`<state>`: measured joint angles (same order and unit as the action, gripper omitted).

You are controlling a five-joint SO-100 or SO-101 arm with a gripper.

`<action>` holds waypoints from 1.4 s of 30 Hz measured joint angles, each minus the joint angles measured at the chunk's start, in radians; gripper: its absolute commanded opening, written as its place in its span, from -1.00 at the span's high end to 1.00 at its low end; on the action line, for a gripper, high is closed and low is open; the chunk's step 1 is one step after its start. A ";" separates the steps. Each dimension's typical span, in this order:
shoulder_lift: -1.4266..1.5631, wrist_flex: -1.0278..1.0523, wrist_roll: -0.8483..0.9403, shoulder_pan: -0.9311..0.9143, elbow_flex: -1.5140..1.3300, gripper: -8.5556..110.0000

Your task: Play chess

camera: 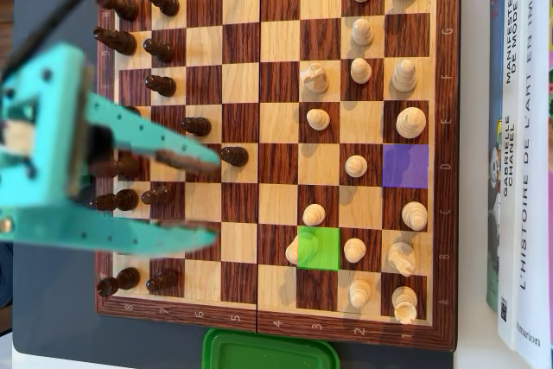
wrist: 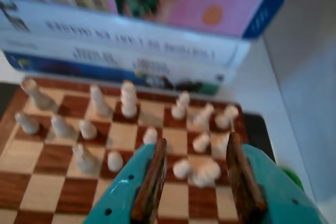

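Teal pincer (camera: 212,198) hangs wide open and empty over the board (camera: 276,149). Step in hand: approach. A white piece (camera: 298,251) lies toppled at the green square (camera: 318,248); next, descend and straddle it.

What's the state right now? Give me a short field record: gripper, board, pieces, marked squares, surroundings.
gripper: teal gripper open, nothing between its fingers, hovering over the dark side of the board in the overhead view
board: wooden chessboard, lying flat
dark pieces: dark pieces on the left side in the overhead view
white pieces: white pieces on the right side in the overhead view
marked squares: green square with a white piece at its left edge; purple square bare
surroundings: books right of the board; green lid below it
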<state>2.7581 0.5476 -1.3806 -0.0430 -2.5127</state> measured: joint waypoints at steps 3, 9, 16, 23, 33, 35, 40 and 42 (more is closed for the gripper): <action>0.089 -0.156 -0.003 0.025 -0.112 0.57; 0.239 -0.394 -0.003 0.041 -0.207 0.57; 0.425 -0.649 -0.003 0.041 -0.371 0.57; 0.574 -0.999 -0.003 0.041 -0.565 0.57; 0.581 -1.555 -0.066 0.041 -0.627 0.57; 0.598 -1.638 -0.071 0.041 -0.627 0.57; 0.595 -1.824 -0.072 0.041 -0.627 0.57; 0.595 -1.896 -0.072 0.041 -0.627 0.57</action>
<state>3.3533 -1.3484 -1.4527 -0.0015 -3.1401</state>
